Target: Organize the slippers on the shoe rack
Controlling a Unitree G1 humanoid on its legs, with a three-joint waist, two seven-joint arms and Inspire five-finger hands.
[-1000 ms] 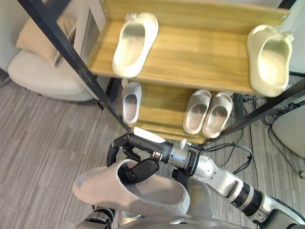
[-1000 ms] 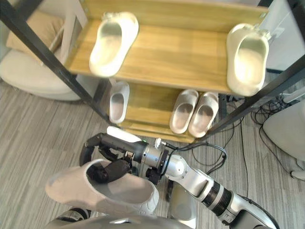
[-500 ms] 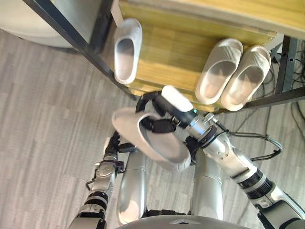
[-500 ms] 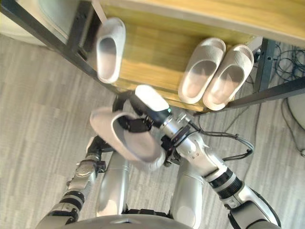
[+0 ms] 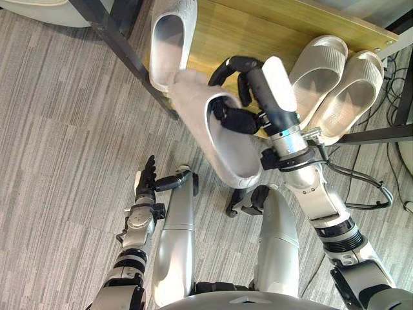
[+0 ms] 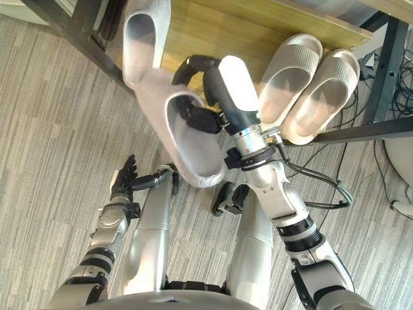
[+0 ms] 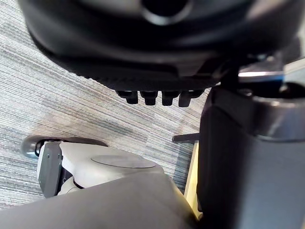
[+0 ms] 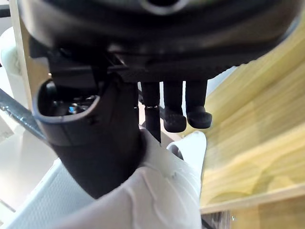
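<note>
Left eye view: right hand [image 5: 259, 90] pinches grey slipper [image 5: 222, 145], thumb inside, at shelf [image 5: 226, 31] edge.

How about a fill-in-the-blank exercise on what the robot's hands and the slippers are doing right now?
1. The right hand is shut on a grey ___.
2. The left hand hangs low over the floor and holds ___.
3. To the right of the held slipper, a ___ of slippers lies on the shelf.

Missing words: slipper; nothing; pair.
</note>
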